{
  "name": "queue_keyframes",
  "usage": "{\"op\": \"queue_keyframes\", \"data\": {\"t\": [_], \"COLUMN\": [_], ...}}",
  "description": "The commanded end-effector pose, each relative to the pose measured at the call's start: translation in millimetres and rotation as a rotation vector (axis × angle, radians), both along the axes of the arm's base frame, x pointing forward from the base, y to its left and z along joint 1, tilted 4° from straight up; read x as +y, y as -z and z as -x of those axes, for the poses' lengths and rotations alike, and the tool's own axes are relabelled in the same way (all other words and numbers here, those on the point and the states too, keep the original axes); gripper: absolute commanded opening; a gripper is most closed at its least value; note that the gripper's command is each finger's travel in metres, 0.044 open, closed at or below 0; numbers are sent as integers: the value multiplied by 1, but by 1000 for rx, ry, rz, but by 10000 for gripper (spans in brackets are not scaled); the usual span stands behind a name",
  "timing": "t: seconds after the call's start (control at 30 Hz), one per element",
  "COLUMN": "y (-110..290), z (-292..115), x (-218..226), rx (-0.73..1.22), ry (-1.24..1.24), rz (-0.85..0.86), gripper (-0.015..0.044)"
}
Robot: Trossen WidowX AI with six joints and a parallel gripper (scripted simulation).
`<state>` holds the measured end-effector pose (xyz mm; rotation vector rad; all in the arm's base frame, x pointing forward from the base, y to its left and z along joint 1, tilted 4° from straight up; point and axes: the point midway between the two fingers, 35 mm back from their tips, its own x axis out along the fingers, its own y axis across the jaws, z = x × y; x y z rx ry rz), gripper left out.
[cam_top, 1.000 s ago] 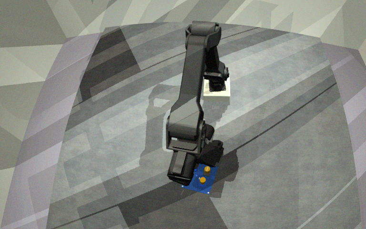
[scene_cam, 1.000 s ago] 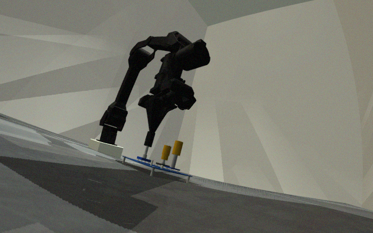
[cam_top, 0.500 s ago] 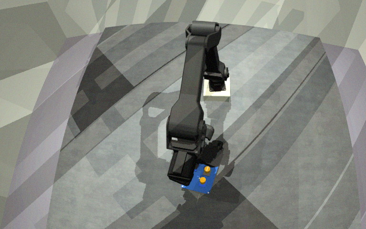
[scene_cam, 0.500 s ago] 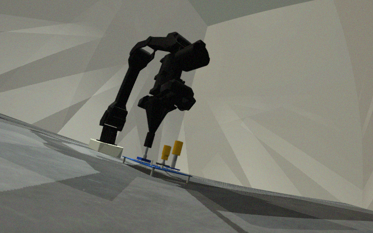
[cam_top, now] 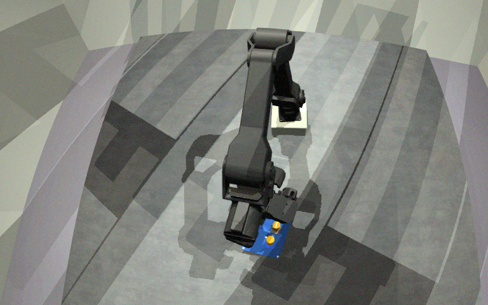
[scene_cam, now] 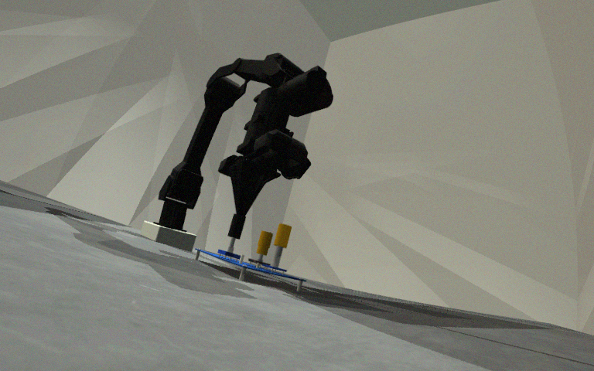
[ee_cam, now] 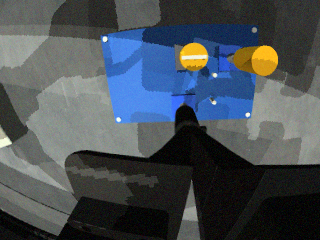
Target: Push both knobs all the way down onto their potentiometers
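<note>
A blue circuit board (cam_top: 257, 248) (scene_cam: 267, 266) (ee_cam: 136, 74) stands on short legs. Two yellow knobs stand on grey shafts: one (cam_top: 276, 225) (scene_cam: 282, 235) (ee_cam: 259, 60) rides high nearer the board's edge, the other (cam_top: 270, 240) (scene_cam: 264, 243) (ee_cam: 194, 56) sits low beside it. A black knob (scene_cam: 237, 226) (ee_cam: 184, 114) sits raised on a third shaft at the board's other side. My gripper (scene_cam: 239, 213) (ee_cam: 188, 131) points straight down with its fingers shut. Its tip rests on top of the black knob and grips nothing. In the top view the wrist hides the black knob.
The arm's base stands on a pale plinth (cam_top: 302, 124) (scene_cam: 168, 235) behind the board. The forearm (cam_top: 251, 136) reaches over the table toward the board. The table carries only grey patterned bands and shadows.
</note>
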<state>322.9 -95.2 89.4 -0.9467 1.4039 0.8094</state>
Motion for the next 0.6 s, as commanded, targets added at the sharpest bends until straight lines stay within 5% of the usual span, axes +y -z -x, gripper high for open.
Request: {"op": "queue_keyframes", "data": {"t": [0.0, 0.57], "y": [5, 11], "z": [0, 0], "x": [-1, -1], "rx": [9, 9], "ry": [-3, -3], "rz": [2, 2], "gripper": [0, 0]}}
